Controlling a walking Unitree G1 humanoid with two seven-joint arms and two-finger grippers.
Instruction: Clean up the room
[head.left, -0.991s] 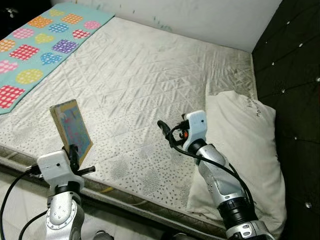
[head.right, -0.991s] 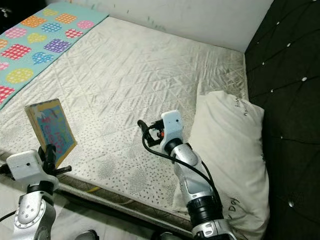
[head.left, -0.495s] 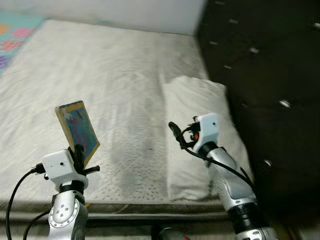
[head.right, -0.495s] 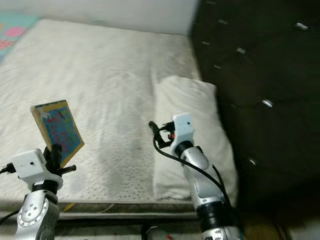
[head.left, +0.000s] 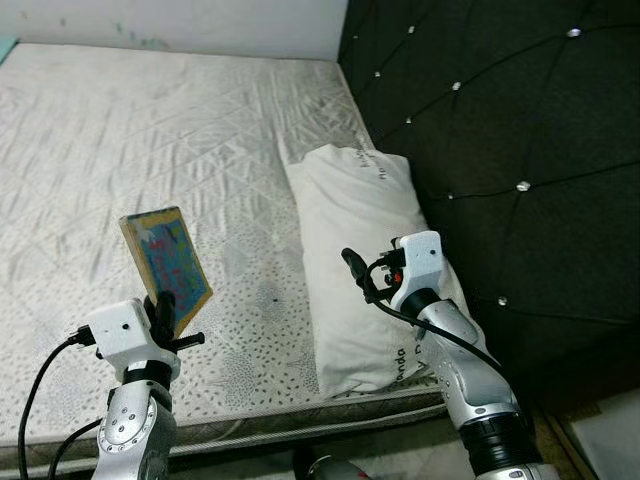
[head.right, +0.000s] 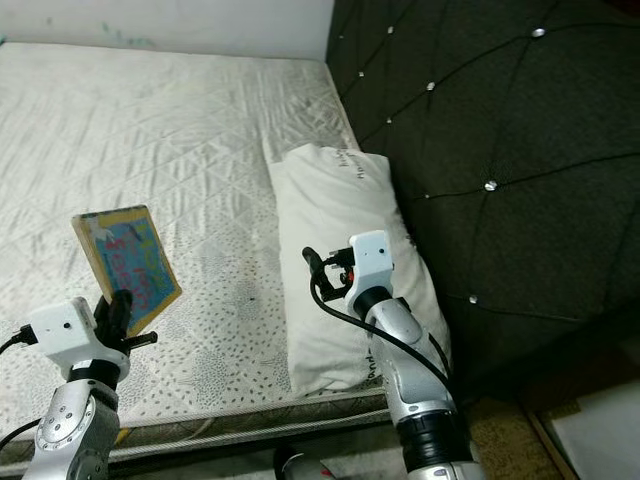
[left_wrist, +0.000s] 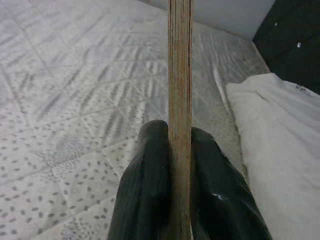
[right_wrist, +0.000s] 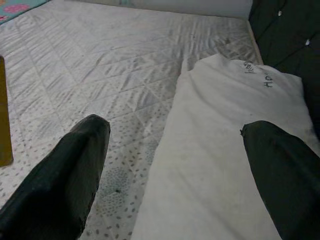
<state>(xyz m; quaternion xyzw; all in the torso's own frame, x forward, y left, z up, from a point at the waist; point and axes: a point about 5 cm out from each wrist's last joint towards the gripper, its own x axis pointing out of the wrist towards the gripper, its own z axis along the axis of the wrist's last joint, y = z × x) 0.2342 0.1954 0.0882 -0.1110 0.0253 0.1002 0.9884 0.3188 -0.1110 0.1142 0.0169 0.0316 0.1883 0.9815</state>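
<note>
Book (head.left: 167, 266) still upright in left claw (left_wrist: 180, 150)

A bare quilted mattress (head.left: 150, 150) lay ahead, with a tufted padded headboard (head.left: 500, 130) along its right side. A soft stuffed pillow (head.left: 350, 250) lay on the mattress against the headboard. Left of the pillow, a thin flat book (head.left: 165, 268) stood tilted above the mattress's near edge.

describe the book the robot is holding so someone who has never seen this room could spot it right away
Look at the bare quilted mattress beside the dark tufted headboard. Above its near edge, the left gripper pinches a thin book upright. Its yellow border and blue cover stand out.
</note>
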